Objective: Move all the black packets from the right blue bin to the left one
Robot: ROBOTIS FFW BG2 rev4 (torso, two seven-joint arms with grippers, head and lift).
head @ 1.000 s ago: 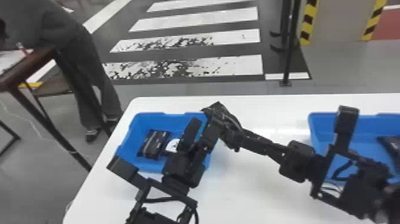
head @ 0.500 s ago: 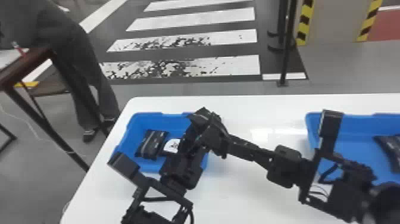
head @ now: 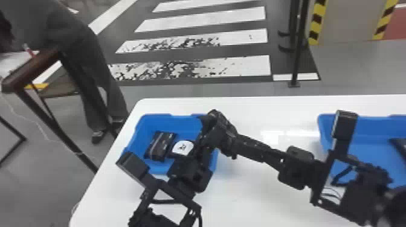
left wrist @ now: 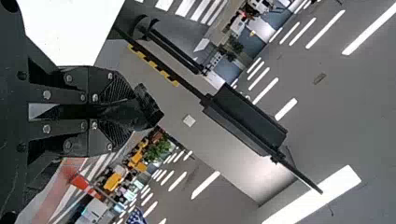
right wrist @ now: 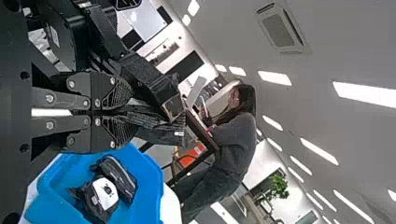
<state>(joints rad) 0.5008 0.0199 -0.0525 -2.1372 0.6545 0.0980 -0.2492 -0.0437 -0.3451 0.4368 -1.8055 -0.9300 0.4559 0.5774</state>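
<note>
Left gripper (head: 205, 142): head view placed it over the right side of the left blue bin (head: 181, 122), its arm coming in from the bottom edge. Fingers nearly together, separated only by the thickness of a crumpled black packet (left wrist: 144, 109) — pinched between them, its end projecting past the tips in the left wrist view.

Right gripper (head: 237, 145): arm in from the right edge, crossing above the white table (head: 265, 193), fingers directed toward the left bin and near the left gripper. Fingers closed down on a striped black packet (right wrist: 154, 122), which stuck out beyond the tips in the right wrist view. In the head view the dark shapes overlapped; could not tell there where 1 held packet ended and the other began, nor whether they touched.

Left bin contents: 2 packets lying side by side on the floor of the bin — a dark packet with pale stripes (head: 160, 145) on the left, and a black packet with a white label (head: 182, 148) on the right.

Right blue bin (head: 374, 151): stood well apart on the same table, partly behind the right arm. At least 1 black packet (head: 400, 145) lay inside, at the view's right edge.

Surroundings: striped floor (head: 247, 66) past the table; dark pole (head: 297, 60) standing on it.
</note>
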